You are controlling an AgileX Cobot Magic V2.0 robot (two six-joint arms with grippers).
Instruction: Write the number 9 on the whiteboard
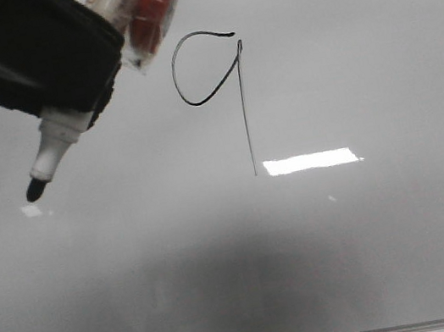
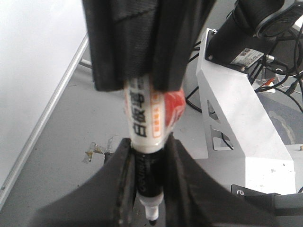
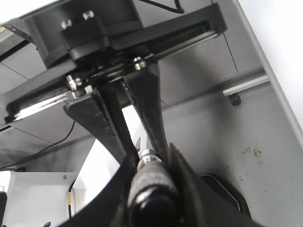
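Your number 9 (image 1: pixel 221 89) sits drawn mid-whiteboard (image 1: pixel 388 231). Left gripper (image 2: pixel 150 175) is clamped on the marker (image 1: pixel 52 153), tip just off to the 9's left. Right gripper's (image 3: pixel 150 177) state: can't tell.

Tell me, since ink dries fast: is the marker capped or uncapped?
Uncapped. The marker in the left pincer shows a bare black tip, pointing down-left off the whiteboard, left of the 9.

Left tool (image 1: pixel 62 91) cut off by frame edge.
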